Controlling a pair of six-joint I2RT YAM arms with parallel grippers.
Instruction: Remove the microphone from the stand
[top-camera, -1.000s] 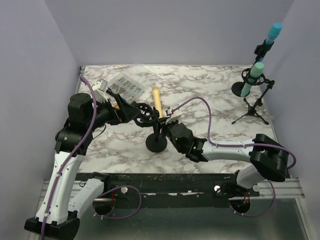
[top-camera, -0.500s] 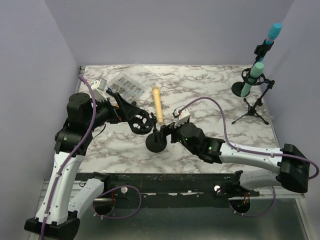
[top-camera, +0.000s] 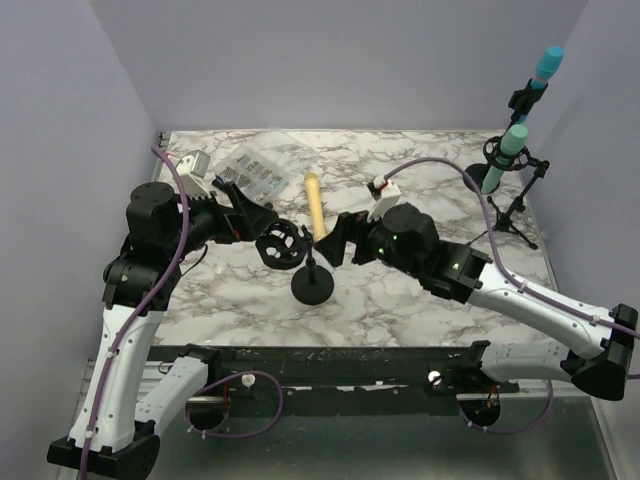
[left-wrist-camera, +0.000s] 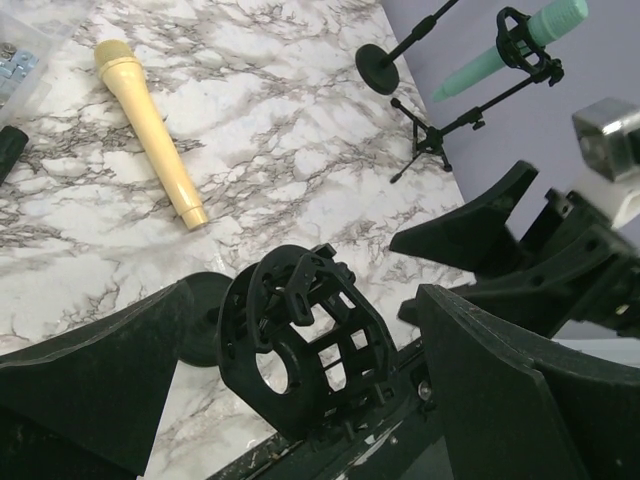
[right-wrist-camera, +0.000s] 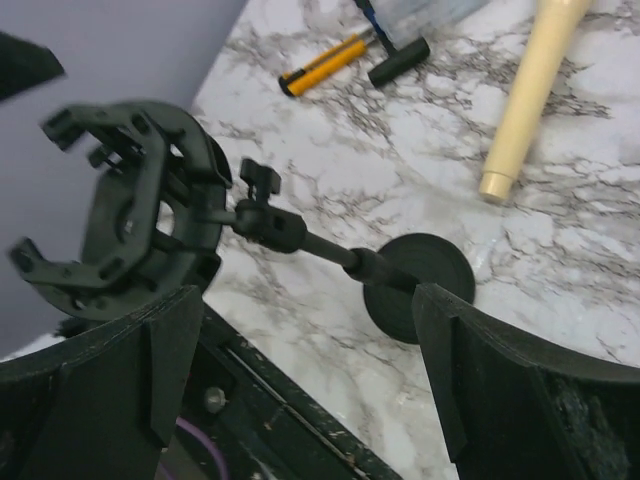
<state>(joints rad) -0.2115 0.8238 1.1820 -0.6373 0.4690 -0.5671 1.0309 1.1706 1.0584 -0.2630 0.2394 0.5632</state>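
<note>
A cream microphone (top-camera: 314, 205) lies flat on the marble table, apart from the stand; it also shows in the left wrist view (left-wrist-camera: 150, 130) and the right wrist view (right-wrist-camera: 530, 90). The black stand has a round base (top-camera: 312, 288) and an empty shock mount (top-camera: 280, 247). My left gripper (top-camera: 270, 238) is open, its fingers on either side of the mount (left-wrist-camera: 300, 340) with gaps on both sides. My right gripper (top-camera: 335, 240) is open and empty, just right of the stand's pole (right-wrist-camera: 330, 250) and above the base (right-wrist-camera: 420, 285).
Two other stands with teal microphones (top-camera: 505, 155) (top-camera: 547, 65) stand at the back right. A clear plastic box (top-camera: 250, 170) lies at the back left. An orange-and-black tool (right-wrist-camera: 322, 65) and a black handle (right-wrist-camera: 398, 62) lie near it.
My right arm has risen and pulled back to the right, away from the stand's pole. The shock mount and my left gripper have shifted slightly left. The microphone has not moved.
</note>
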